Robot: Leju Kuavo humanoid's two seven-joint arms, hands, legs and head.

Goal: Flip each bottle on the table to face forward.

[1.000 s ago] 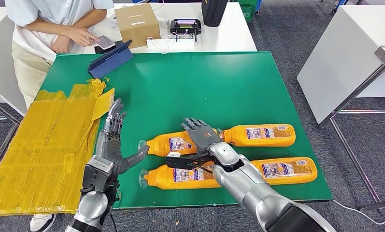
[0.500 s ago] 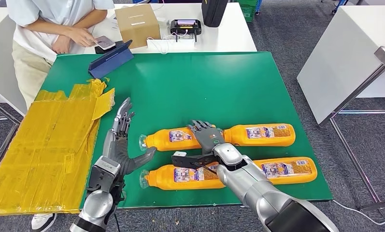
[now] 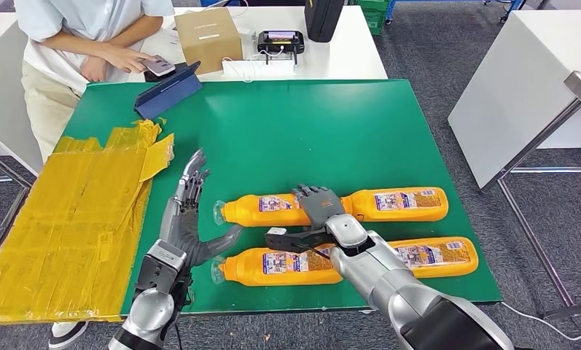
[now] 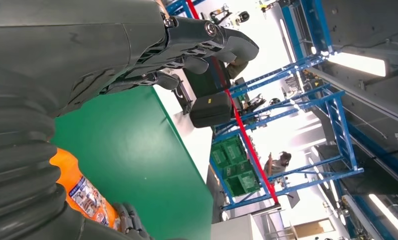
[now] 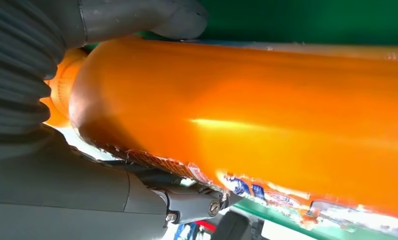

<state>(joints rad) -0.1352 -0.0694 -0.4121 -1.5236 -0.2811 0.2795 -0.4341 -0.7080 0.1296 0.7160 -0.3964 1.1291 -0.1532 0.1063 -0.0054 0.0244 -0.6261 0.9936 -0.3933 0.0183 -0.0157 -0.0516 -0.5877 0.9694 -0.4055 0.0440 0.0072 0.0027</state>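
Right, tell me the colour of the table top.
Green; the table top shows best in the head view.

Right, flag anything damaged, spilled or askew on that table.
The yellow tape sheet covering the green table's left side is wrinkled, and its far corner is crumpled and lifted. No spill shows; the orange bottles look intact.

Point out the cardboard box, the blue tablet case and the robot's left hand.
cardboard box (image 3: 208, 35), head view, front face.
blue tablet case (image 3: 168, 90), head view, middle of cover.
left hand (image 3: 187, 219), head view, palm.
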